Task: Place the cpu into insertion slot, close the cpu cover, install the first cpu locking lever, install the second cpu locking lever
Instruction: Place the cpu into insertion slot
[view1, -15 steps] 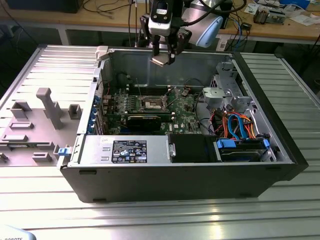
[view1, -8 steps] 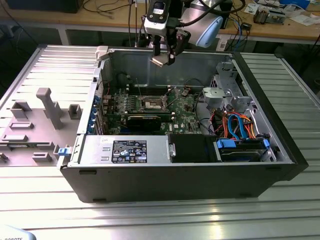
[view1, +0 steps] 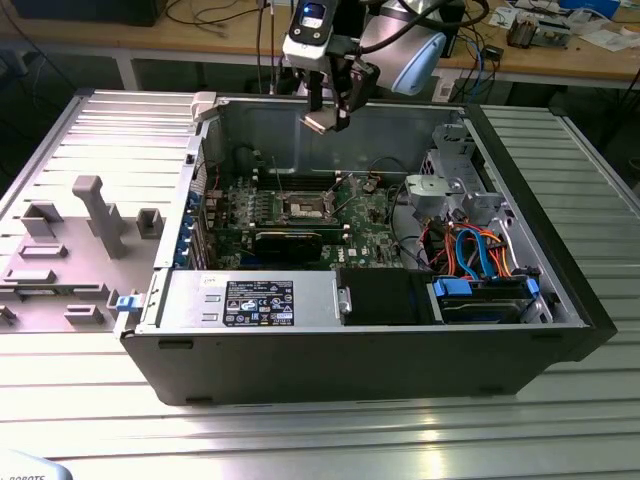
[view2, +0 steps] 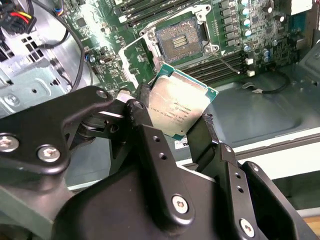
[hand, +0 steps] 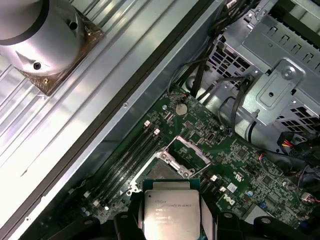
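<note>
The claw (view2: 175, 111) covers two edges of the cpu (view2: 181, 102).

Gripper (view2: 175, 112): matte black. Two flat fingers (view2: 150, 150), small holes along each. Silver screws (view2: 180, 202) w/ hex sockets behind jaws, more on black link plate (view2: 30, 125) beside jaws. Further back from jaws: round silver flange (hand: 35, 25) on brownish square plate (hand: 85, 37), small dark screws. Arm (view1: 400, 45): silver-grey tube, pale blue joint cap. White-blue camera box (view1: 312, 25) above jaws.

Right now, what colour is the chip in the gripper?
The cpu is silver-grey with a green rim, clearest in the second wrist view.
</note>
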